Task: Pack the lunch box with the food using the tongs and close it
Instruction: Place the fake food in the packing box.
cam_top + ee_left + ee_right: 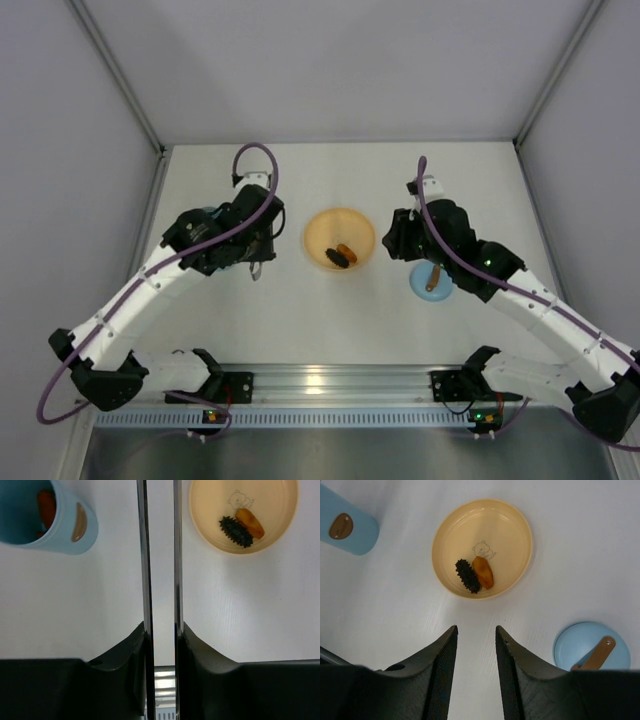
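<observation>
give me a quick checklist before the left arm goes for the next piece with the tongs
1. Tongs gripped in left pincer: ok, clamped between its fingers.
2. Tong tips: cannot tell, they run out of the left wrist view.
3. Food to pick: ok, dark spiky piece and orange piece lie touching on the plate.
4. Lunch box open: ok, lid off, a reddish piece inside.
5. Lid out of the way: ok, on the table apart from the plate.
6. Right pincer free: ok, open and empty.
</observation>
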